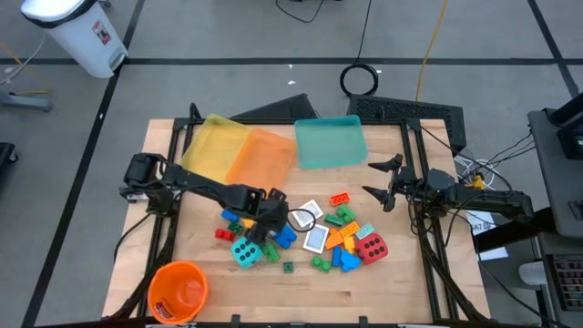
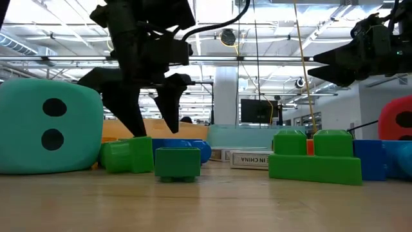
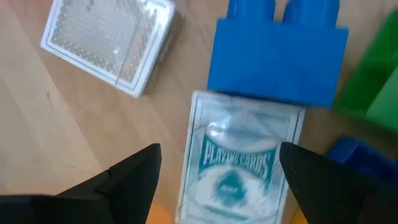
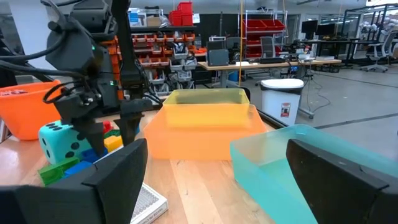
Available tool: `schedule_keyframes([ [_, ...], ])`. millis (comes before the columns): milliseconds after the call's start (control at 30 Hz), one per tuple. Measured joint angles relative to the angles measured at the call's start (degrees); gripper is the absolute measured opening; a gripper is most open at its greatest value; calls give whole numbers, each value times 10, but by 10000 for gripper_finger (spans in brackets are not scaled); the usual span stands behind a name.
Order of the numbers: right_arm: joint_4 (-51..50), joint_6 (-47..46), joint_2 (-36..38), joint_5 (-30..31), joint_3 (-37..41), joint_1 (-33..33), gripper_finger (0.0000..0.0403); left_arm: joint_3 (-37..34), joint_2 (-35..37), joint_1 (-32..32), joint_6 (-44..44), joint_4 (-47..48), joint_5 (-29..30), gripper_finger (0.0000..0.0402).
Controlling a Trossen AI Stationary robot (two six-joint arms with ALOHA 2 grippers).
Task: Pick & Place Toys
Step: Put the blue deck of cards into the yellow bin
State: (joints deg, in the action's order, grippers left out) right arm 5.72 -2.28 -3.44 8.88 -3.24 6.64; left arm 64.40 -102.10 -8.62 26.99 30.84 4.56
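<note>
The left end effector (image 3: 217,180), fingers spread wide, straddles a playing-card pack (image 3: 239,158) touching a blue brick (image 3: 277,56).

Wooden table (image 1: 383,292): toys (image 1: 342,239), 3 trays (image 1: 264,150), bucket (image 1: 179,290)

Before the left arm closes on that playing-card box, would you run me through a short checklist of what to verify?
1. Left gripper open: ok, fingers apart.
2. Playing-card box between the fingers: ok, centred in the left wrist view.
3. Box free of neighbours: not ok, blue brick butts its far end.
4. Fingers down at box height: not ok, still above it.
5. Right gripper out of the way: ok, open beside the teal tray.
</note>
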Motion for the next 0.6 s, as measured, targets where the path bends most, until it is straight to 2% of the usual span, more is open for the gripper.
schedule_keyframes([
  [133, 0, 0, 0, 0, 0, 0, 357, 0, -8, -1, 5, -5, 9, 337],
  [300, 0, 0, 0, 0, 0, 0, 357, 3, -15, -13, 19, -22, 92, 357],
  [400, 0, 0, 0, 0, 0, 0, 357, 2, -10, -18, 29, -22, 85, 369],
  [600, 0, 0, 0, 0, 0, 0, 357, 10, -14, -20, -13, -9, 23, 389],
])
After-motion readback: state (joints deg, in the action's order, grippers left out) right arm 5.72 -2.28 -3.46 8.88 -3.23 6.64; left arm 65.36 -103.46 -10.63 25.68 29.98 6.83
